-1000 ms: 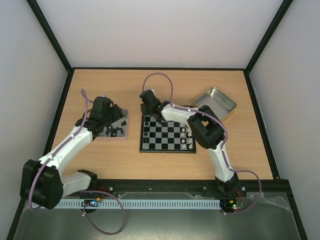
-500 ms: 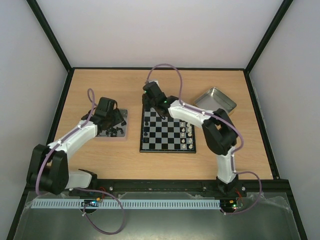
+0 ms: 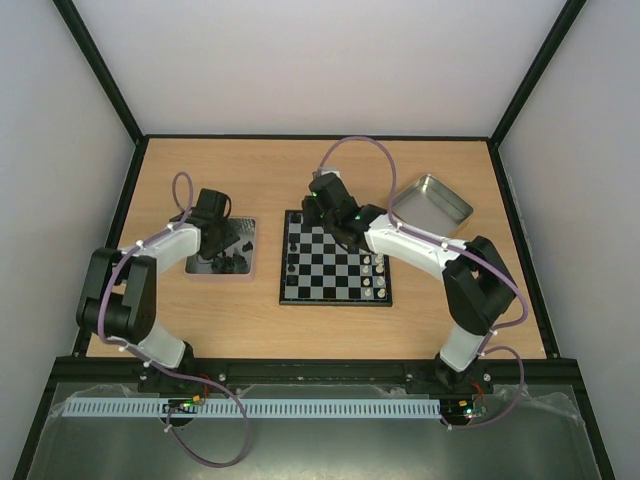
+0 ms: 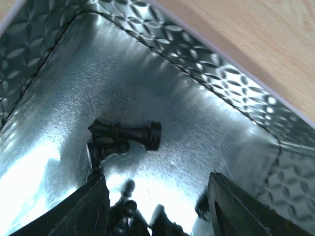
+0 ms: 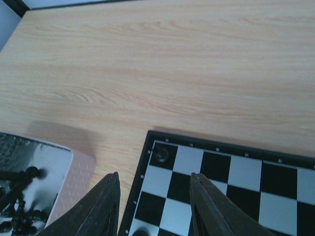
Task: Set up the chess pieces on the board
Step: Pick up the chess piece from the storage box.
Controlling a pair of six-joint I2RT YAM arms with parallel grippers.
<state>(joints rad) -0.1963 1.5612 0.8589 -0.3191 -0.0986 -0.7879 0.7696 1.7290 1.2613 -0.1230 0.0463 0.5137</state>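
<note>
The board (image 3: 335, 268) lies mid-table, with pale pieces along its right side and a few black chess pieces (image 3: 290, 264) in its left column. More black pieces (image 3: 228, 259) lie in the left metal tray (image 3: 250, 230). My left gripper (image 3: 214, 232) hangs low inside that tray, open. In the left wrist view (image 4: 160, 209) two black pieces (image 4: 125, 136) lie just ahead and others sit between the fingers (image 4: 231, 206). My right gripper (image 3: 318, 208) is open and empty above the board's far left corner (image 5: 155, 199), where one black piece (image 5: 161, 154) stands.
A second shiny metal tray (image 3: 431, 204) sits at the back right, beside the right arm. In the right wrist view the left tray (image 5: 59, 162) shows at the lower left, with bare wood between it and the board's black border (image 5: 137, 189).
My right gripper has moved right and lifted off the board's far left corner, leaving a black piece there. My left arm has shifted its elbow toward the back of the table while its gripper stays over the tray.
</note>
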